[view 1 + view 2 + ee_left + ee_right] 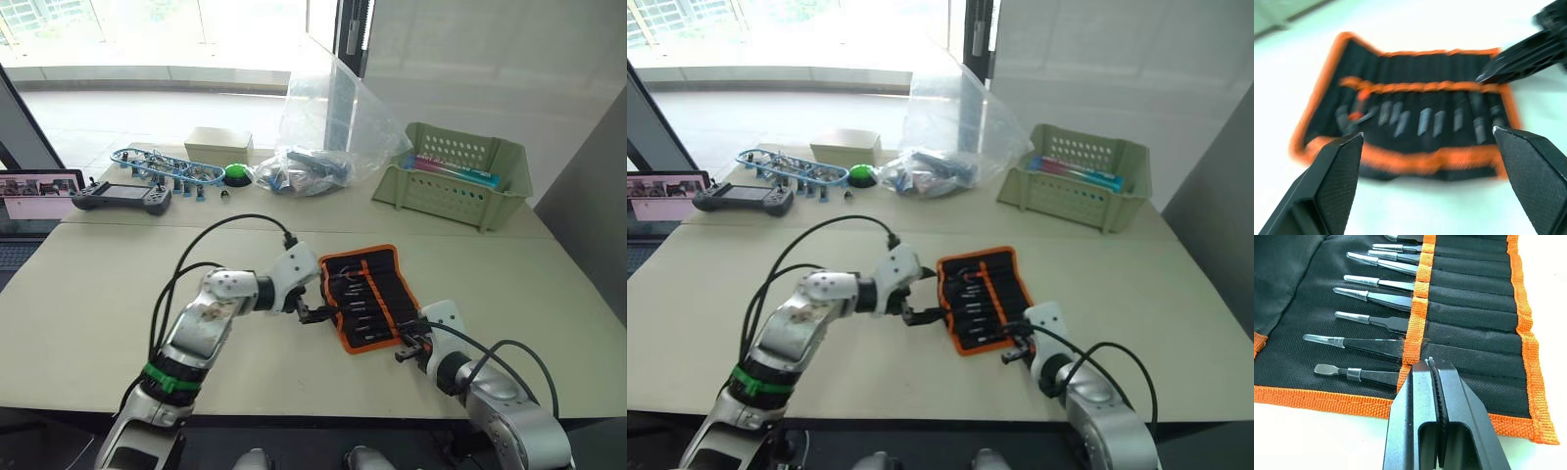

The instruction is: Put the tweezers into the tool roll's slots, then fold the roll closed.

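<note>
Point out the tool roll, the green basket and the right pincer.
tool roll [375,257]: left eye view, on its black upper flap.
green basket [446,193]: left eye view, on its front wall.
right pincer [1436,366]: right wrist view, at its fingertips.

Two robot arms reach forward over a table, each trailing a black cable. The left arm bends at the elbow and angles in toward the centre, its white wrist leading to the left gripper [312,315], whose two black fingers [1337,171] are spread wide apart. The right arm comes in low from the near right, its white wrist pointing inward, and the right gripper [1432,363] has its two fingers pressed together.
</note>
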